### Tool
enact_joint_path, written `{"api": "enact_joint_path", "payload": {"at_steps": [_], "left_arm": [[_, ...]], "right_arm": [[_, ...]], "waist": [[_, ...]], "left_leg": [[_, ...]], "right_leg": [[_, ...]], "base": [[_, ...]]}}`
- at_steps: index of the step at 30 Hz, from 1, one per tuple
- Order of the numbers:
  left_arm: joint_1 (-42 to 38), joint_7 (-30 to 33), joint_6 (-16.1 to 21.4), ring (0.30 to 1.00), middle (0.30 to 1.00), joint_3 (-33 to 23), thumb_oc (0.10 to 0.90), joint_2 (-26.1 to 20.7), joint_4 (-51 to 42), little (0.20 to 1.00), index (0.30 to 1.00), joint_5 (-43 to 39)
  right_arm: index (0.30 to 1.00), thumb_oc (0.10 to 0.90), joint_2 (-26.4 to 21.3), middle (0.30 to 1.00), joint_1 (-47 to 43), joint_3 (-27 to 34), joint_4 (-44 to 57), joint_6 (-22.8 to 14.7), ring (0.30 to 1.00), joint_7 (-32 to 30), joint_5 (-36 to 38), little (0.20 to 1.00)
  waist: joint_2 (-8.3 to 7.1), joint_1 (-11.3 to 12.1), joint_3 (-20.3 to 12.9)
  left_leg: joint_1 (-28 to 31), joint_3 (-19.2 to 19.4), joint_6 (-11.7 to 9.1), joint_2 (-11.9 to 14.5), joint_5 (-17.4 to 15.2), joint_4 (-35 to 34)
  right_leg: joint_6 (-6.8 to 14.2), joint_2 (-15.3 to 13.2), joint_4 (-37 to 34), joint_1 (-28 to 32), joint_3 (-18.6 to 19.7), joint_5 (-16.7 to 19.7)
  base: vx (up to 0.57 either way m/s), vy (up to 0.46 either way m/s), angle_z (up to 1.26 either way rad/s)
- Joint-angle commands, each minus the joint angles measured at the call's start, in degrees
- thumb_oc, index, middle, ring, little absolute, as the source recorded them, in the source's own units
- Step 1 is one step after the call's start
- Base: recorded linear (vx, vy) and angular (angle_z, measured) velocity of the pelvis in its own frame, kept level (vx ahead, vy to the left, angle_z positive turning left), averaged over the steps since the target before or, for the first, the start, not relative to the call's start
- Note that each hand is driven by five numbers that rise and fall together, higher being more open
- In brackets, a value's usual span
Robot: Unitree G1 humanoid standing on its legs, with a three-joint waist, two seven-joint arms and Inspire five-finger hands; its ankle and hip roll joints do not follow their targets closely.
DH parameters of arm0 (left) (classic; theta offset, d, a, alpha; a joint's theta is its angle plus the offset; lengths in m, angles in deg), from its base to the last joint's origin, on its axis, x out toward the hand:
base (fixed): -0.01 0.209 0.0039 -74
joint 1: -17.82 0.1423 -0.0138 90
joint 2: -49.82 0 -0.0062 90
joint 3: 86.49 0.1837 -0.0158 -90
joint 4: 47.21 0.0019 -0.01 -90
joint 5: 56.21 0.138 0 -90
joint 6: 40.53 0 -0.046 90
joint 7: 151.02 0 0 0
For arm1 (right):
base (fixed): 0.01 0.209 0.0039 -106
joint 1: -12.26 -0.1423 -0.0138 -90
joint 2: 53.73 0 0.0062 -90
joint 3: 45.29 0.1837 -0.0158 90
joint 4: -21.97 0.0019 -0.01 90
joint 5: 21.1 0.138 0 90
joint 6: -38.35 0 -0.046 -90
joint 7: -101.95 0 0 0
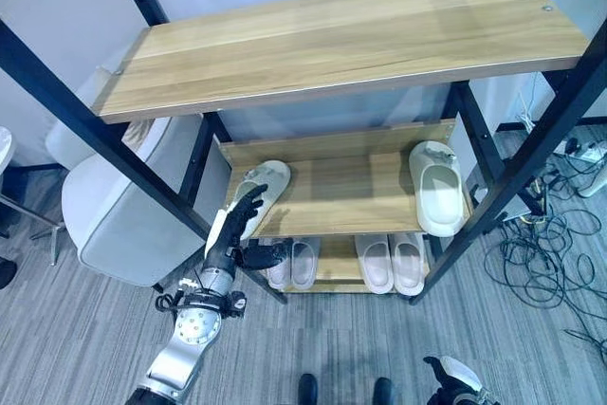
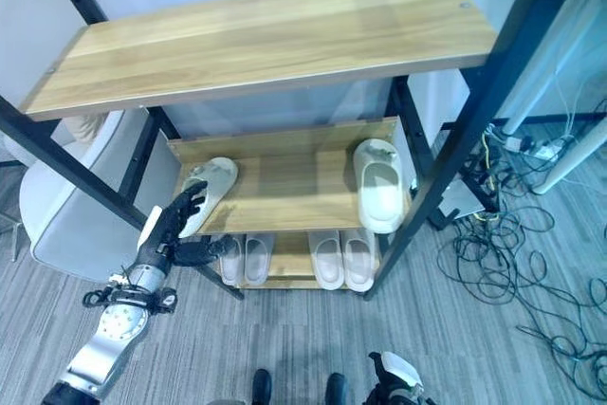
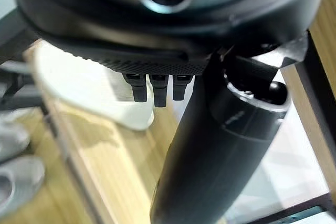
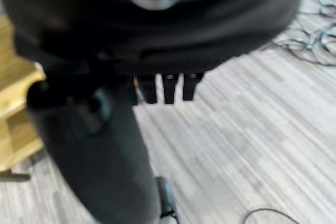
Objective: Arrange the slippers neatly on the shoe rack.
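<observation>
Left hand (image 1: pixel 232 227), fingers straight, hovers above the angled slipper (image 1: pixel 263 192) on the rack's (image 1: pixel 341 198) middle shelf; straightening has not begun; next, square it toward its mate (image 1: pixel 438 187).

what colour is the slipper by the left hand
Cream white slipper beside the left hand; clearest in the left eye view.

Light: was even and fairly bright, from overhead.
Shadows: the top shelf (image 1: pixel 341 40) shaded the wall behind and the middle shelf (image 1: pixel 351 187) below it.
Glare: a pale sheen lay across the top shelf.
Blur: both wrist views were soft; the left hand (image 3: pixel 210 145) and right hand (image 4: pixel 100 145) loomed out of focus.
Edges: rack posts (image 1: pixel 85 125) bowed outward.
</observation>
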Motion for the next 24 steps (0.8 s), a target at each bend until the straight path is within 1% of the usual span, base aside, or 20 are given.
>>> {"api": "enact_joint_path", "payload": {"at_steps": [1,5,6,9,13,18,24], "left_arm": [[-9.03,5.38,5.85,0.9,0.9,-4.4,0.8,-4.76,1.84,0.9,0.9,5.48],[-11.64,6.43,5.21,0.9,0.9,-4.52,0.8,-8.0,5.31,0.9,0.9,8.46],[-12.55,6.43,5.01,0.9,0.9,-4.7,0.8,-9.59,6.3,0.9,0.9,9.29],[-13.05,6.5,4.98,0.9,0.9,-4.59,0.8,-10.21,7.34,0.9,0.9,9.56],[-13.46,5.99,4.35,0.9,0.9,-5.29,0.8,-13.01,9.39,0.9,0.9,11.39],[-13.88,5.04,3.65,0.9,0.9,-5.65,0.8,-14.98,11.08,0.9,0.9,12.22],[-14.77,3.98,3.13,0.9,0.9,-4.81,0.8,-15.01,12.71,0.9,0.9,12.49]], "right_arm": [[0.9,0.8,-0.07,0.9,-1.61,-1.3,0.85,-0.97,0.9,-2.16,1.5,0.9],[0.9,0.8,-0.34,0.9,-1.8,-1.55,0.54,-1.09,0.9,-1.88,1.69,0.9],[0.9,0.8,-0.49,0.9,-1.83,-1.7,0.47,-1.12,0.9,-1.65,1.7,0.9],[0.9,0.8,-0.47,0.9,-1.88,-1.76,0.42,-1.16,0.9,-1.54,1.76,0.9],[0.9,0.8,-0.47,0.9,-1.81,-1.56,0.25,-1.3,0.9,-1.01,2.17,0.9],[0.9,0.8,-0.55,0.9,-2.02,-1.45,0.11,-1.43,0.9,-0.28,2.49,0.9],[0.9,0.8,-0.28,0.9,-2.66,-1.91,-0.21,-1.09,0.9,0.64,2.54,0.9]], "waist": [[-3.07,-0.81,-1.77],[-3.48,-0.78,-2.87],[-3.58,-0.88,-3.13],[-3.74,-0.93,-3.26],[-4.43,-0.85,-3.77],[-4.97,-0.77,-3.95],[-5.78,-0.62,-3.77]], "left_leg": [[-5.09,-1.44,-2.47,-0.51,-0.38,0.05],[-6.91,-0.55,-2.42,-0.21,-0.17,0.05],[-7.15,-0.39,-2.43,-0.24,-0.11,0.05],[-7.22,-0.29,-2.43,-0.2,-0.14,0.05],[-6.74,-0.26,-2.31,-0.3,-0.47,0.05],[-4.99,-0.33,-2.06,-0.38,-1.19,0.05],[-2.24,-0.44,-1.79,-0.29,-2.02,0.05]], "right_leg": [[5.14,-3.04,0.76,-2.55,-1.0,-4.56],[5.36,-3.12,0.76,-4.77,-0.15,-4.04],[5.34,-3.1,0.76,-5.05,-0.13,-3.98],[5.36,-3.13,0.76,-5.2,-0.08,-3.98],[5.37,-3.25,0.76,-4.65,-0.21,-4.02],[5.38,-3.28,0.76,-2.79,-0.4,-4.5],[5.48,-3.12,0.76,0.0,-0.76,-4.95]], "base": [[-0.02,0.015,-0.24],[0.01,0.022,-0.14],[0.02,0.02,-0.2],[0.03,0.011,-0.05],[0.04,0.01,0.0],[0.04,0.015,0.01],[0.03,0.017,0.0]]}}
